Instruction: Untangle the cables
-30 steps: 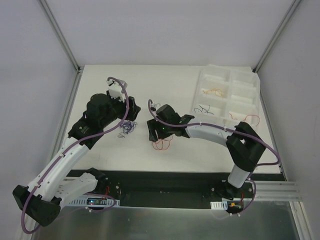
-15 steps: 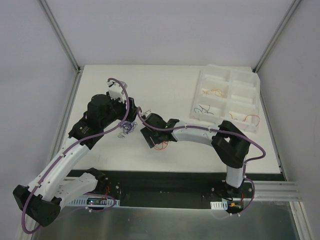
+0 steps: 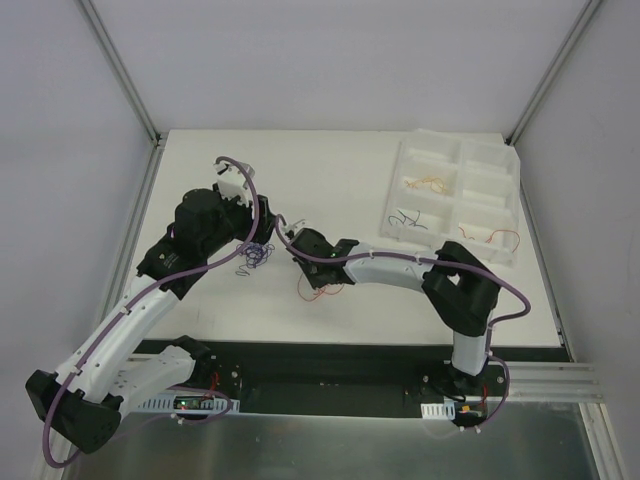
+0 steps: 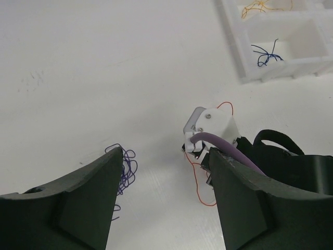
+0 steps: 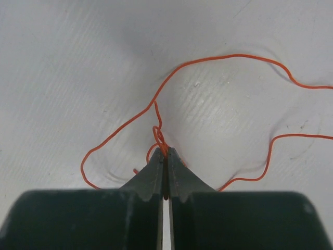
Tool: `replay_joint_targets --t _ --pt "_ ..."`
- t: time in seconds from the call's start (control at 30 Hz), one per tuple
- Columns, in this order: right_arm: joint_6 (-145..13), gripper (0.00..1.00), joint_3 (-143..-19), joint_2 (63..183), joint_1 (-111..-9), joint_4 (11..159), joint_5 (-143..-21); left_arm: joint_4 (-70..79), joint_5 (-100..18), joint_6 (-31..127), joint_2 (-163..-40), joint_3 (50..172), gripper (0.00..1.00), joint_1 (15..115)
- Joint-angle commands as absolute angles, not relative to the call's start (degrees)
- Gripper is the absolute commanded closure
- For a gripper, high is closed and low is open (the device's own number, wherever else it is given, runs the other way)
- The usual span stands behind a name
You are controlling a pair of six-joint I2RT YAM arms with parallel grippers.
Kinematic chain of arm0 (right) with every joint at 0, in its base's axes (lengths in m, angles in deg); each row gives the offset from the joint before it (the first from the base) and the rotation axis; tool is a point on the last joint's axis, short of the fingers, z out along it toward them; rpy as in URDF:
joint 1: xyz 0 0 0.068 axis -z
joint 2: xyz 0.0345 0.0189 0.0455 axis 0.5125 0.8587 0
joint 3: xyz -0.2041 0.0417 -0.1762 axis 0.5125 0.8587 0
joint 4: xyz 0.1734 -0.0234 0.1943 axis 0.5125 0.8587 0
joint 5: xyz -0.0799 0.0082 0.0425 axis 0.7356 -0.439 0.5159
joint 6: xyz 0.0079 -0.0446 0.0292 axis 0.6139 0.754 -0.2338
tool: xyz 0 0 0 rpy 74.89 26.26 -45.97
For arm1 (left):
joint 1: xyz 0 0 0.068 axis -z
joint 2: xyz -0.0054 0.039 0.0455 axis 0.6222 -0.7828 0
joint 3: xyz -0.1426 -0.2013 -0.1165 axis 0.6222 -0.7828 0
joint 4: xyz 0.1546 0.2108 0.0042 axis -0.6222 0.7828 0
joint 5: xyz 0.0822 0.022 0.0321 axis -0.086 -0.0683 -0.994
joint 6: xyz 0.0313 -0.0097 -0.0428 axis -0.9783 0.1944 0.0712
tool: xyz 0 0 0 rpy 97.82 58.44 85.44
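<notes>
While right claw pinches orange wire, left claw gapes high above table

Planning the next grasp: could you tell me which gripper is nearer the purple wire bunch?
Right. The left gripper is high above the table; the right gripper sits nearer, pinching the orange wire.

The left arm is stretched forward, and the left gripper is held with its fingers spread wide. The right arm is bent leftward, and the right gripper is clamped on an orange cable.
</notes>
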State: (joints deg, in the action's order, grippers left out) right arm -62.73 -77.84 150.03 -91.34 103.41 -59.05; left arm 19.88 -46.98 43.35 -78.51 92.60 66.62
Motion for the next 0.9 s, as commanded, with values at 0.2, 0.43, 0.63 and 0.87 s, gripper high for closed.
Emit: replay_joint_targets --t 0.2,0.43,0.63,0.87 --pt "-62.10 1.00 -69.17 126.55 -82.53 101.41 -61.50 17.74 -47.53 42.63 -77.43 93.40 0.34 67.48" --pt "-63.41 0.99 -68.46 109.65 -60.40 103.08 -73.53 17.83 -47.26 42.63 -77.79 93.31 0.34 67.66" --pt "-66.67 1.00 -74.78 109.72 -38.94 105.89 -86.82 17.48 -46.56 42.81 -77.79 92.96 0.33 68.01" --pt "-66.58 1.00 -83.83 115.61 -25.57 106.69 -88.66 17.39 -46.56 42.46 -77.61 93.05 0.33 69.50"
